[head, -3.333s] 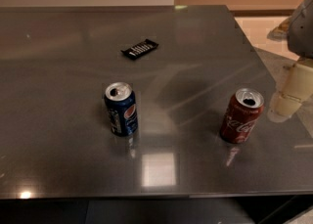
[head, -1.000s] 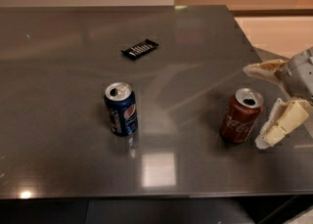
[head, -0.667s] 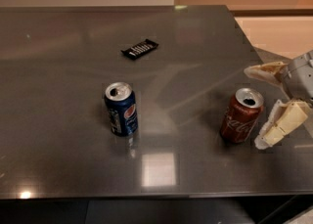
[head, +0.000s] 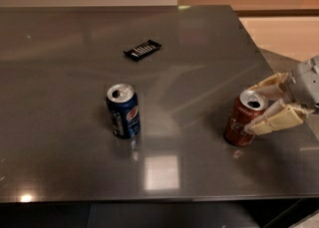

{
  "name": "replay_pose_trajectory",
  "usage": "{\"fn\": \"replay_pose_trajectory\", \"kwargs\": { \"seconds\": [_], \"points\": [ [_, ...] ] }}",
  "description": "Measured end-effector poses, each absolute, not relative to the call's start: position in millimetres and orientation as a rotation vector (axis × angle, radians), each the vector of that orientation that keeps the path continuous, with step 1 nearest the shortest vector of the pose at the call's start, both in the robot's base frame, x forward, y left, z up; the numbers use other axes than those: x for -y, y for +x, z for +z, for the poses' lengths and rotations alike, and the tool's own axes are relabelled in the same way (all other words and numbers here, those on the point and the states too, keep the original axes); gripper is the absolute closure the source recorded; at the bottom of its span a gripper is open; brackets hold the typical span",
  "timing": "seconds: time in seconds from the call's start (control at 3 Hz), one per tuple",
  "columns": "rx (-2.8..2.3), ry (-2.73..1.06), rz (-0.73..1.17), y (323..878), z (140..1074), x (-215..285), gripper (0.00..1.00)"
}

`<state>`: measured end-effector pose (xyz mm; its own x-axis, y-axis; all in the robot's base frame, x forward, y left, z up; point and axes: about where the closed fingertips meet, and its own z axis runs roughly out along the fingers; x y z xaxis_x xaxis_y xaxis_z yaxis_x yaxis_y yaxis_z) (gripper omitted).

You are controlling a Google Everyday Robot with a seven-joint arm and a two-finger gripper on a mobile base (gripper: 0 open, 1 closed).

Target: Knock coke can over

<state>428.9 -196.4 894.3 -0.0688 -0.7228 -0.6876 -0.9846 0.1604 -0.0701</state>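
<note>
The coke can (head: 238,125) is not yet knocked over; its top is flanked by the opened pincer (head: 250,110).

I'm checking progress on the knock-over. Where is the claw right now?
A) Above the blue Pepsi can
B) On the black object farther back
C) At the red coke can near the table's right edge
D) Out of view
C: the claw reaches in from the right, open, with one finger on each side of the top of the coke can, which is not lying down yet.
</note>
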Motion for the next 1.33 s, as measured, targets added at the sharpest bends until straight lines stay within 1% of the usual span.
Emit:
{"fn": "replay_pose_trajectory", "kwargs": {
  "seconds": [0.67, 1.0, 1.33],
  "points": [
    [-1.917, -1.634, 0.517, 438.8, 909.0, 199.7, 0.88],
    [-2.014, -1.668, 0.451, 449.7, 924.1, 203.9, 1.00],
    [-2.141, -1.741, 0.347, 459.4, 928.8, 204.0, 1.00]
  ]
}}
